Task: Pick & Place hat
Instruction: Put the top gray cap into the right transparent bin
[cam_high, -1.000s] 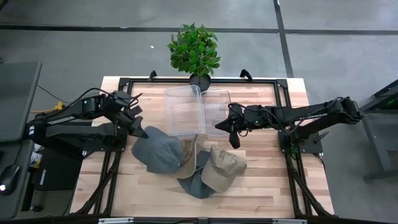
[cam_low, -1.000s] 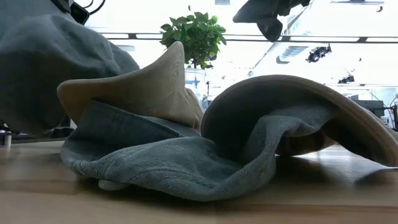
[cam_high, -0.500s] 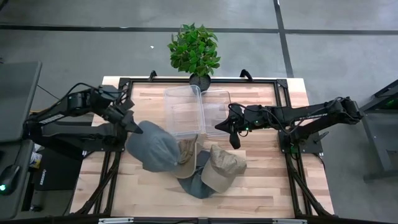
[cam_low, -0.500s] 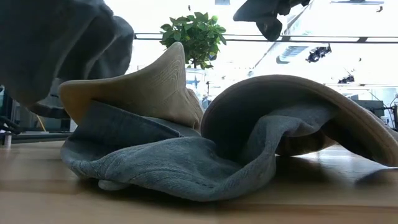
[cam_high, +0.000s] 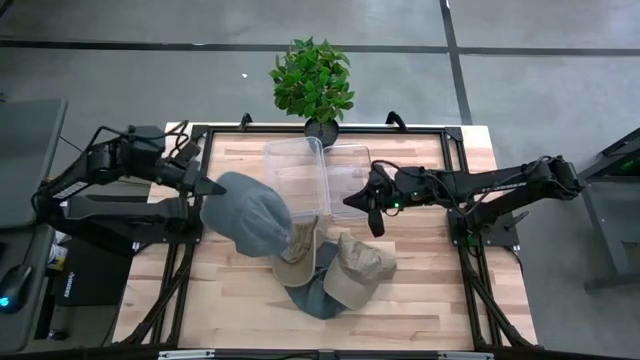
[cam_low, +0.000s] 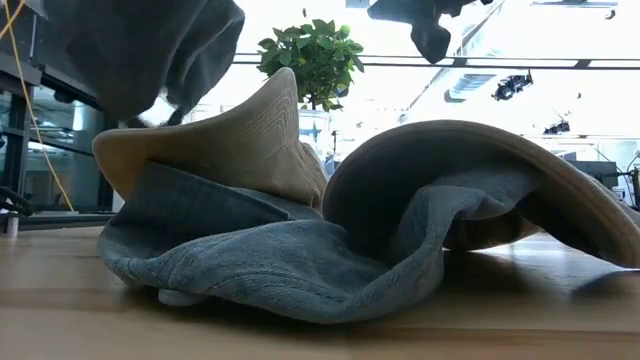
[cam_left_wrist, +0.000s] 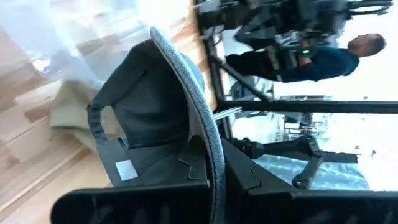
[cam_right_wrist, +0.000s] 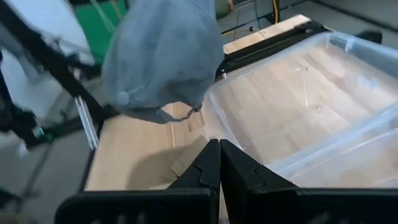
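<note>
- Over at the table's left side, the left gripper (cam_high: 207, 186) was clamped tight on the brim of the grey hat (cam_high: 247, 214), which hung lifted clear of the wood, just beside the clear plastic bin (cam_high: 300, 180).
- From above, that hat read as a soft, rounded cloth dome; only the left wrist view showed its dark hollow inside, a small white label and the thin curved brim edge pinched between the fingers (cam_left_wrist: 186, 186).
- Down at table height, the pile showed its textures: a ribbed tan hat (cam_low: 245, 145) peaked over a limp, crumpled denim-blue hat (cam_low: 260, 250), with a second tan cap (cam_low: 560, 185) arching at right.
- Behind them stood a leafy green plant (cam_high: 311, 80).
- On the right, the right gripper (cam_high: 374, 218) hovered above the bin's edge, fingers pressed together on nothing; its wrist view caught the bin's glossy see-through walls.
</note>
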